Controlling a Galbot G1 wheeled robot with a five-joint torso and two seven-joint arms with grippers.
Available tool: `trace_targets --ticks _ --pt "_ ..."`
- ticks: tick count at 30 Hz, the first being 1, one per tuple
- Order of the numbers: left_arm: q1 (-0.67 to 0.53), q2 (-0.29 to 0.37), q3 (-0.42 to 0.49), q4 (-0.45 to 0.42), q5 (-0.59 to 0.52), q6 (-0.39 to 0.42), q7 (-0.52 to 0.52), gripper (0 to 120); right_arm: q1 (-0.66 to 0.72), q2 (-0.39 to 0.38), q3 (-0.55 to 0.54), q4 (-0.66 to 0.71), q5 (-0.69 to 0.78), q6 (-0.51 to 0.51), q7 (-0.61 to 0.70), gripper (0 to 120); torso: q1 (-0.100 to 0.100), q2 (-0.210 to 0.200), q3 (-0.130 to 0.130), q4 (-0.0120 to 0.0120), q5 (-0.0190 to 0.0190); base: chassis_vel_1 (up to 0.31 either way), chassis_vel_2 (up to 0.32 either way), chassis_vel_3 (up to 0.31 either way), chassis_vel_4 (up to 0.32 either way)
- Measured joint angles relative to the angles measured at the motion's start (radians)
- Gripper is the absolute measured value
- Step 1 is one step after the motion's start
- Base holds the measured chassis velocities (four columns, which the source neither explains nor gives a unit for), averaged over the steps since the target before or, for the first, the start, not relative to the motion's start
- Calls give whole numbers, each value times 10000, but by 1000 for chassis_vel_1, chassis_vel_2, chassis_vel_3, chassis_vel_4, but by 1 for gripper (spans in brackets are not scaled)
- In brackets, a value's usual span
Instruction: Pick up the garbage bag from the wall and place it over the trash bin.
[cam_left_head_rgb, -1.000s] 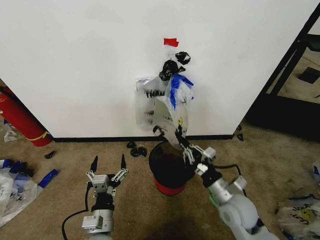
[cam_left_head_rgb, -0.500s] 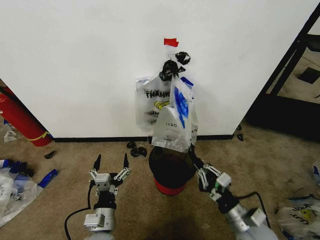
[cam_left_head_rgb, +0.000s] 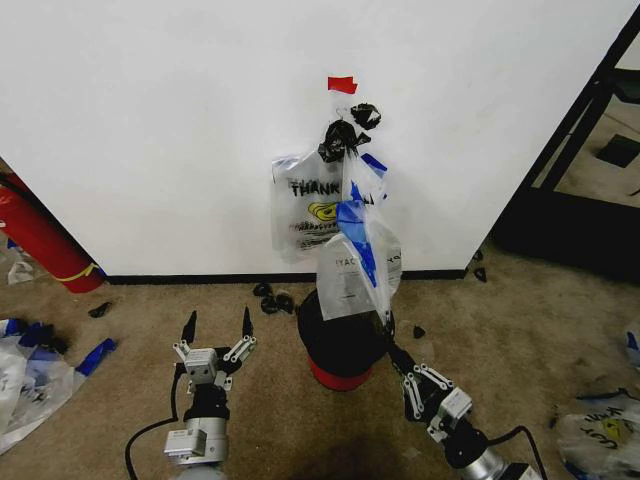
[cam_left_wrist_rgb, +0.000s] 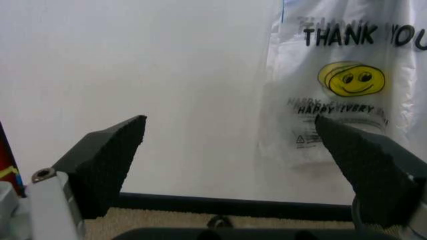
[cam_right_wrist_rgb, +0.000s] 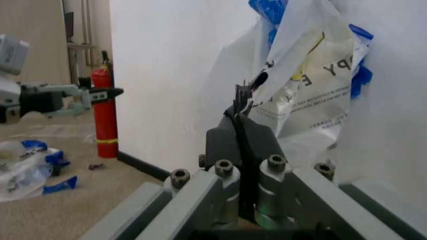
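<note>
Against the plain white painted wall, the front thin see-through plastic garbage bag is hanging over the round black wire-mesh trash bin, its lower corner pinched by the right gripper. Left wrist view: left gripper is idling, fingers spread. Right wrist view: closed fingers are clamping plastic.

The garbage bag hanging behind reads "THANK YOU", "HAPPY EVERY"

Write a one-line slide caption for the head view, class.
Right gripper, jaws shut on a garbage bag, draws it from the wall above the trash bin; left gripper waits open.
</note>
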Motion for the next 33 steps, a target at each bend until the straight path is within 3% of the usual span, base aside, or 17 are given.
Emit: trace_targets --ticks 25,33 --pt "-57 -46 19 117 3 -12 -1 100 -508 182 11 -719 -897 1204 -66 0 0 0 0 0 0 0 0 0 0" --pt "6 205 220 -265 -152 201 -4 100 -90 233 -157 -468 -534 651 309 0 0 0 1 0 -1 0 0 0 0"
